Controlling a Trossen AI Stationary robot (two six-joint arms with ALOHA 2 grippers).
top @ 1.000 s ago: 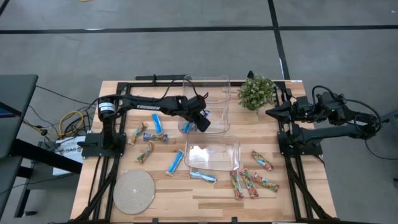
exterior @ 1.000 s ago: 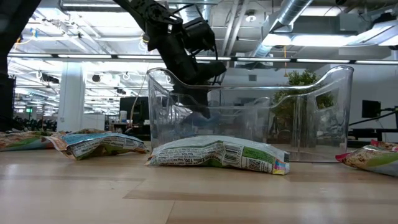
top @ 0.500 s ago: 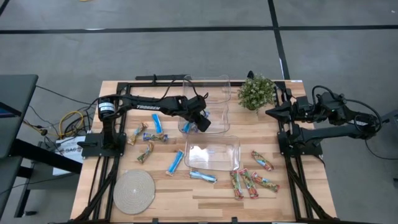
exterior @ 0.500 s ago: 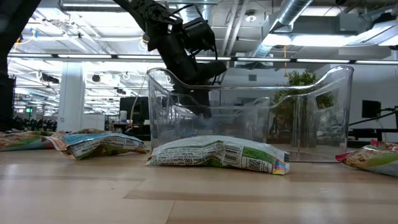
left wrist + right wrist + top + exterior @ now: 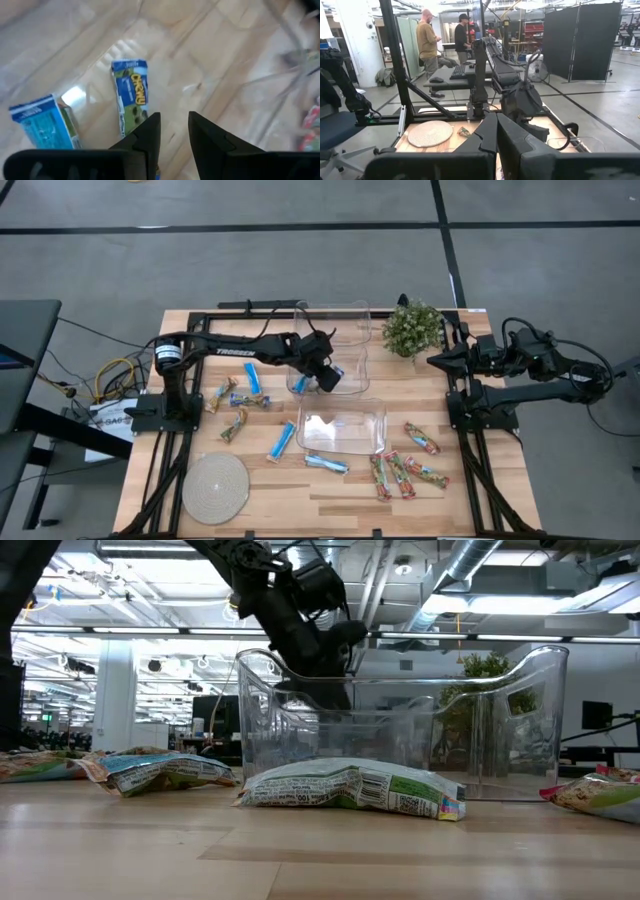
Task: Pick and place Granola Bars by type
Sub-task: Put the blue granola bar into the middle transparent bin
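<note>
Two bright blue wrapped granola bars (image 5: pixel 131 97) in middle clear plastic bin (image 5: pixel 352 370) | left gripper (image 5: pixel 173 131) fingers spread, empty | we should lift straight out.

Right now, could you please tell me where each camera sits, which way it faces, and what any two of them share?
High: overhead, straight down; both arms, bins, bars.
Low: tabletop height, level across; front bin, left arm behind it.
Left wrist: over the middle bin, looking down; jaws apart above two blue bars.
Right wrist: parked at the right edge, looking across; jaws shut, people beyond.
Shared: high and low both show the left gripper in that bin.
</note>
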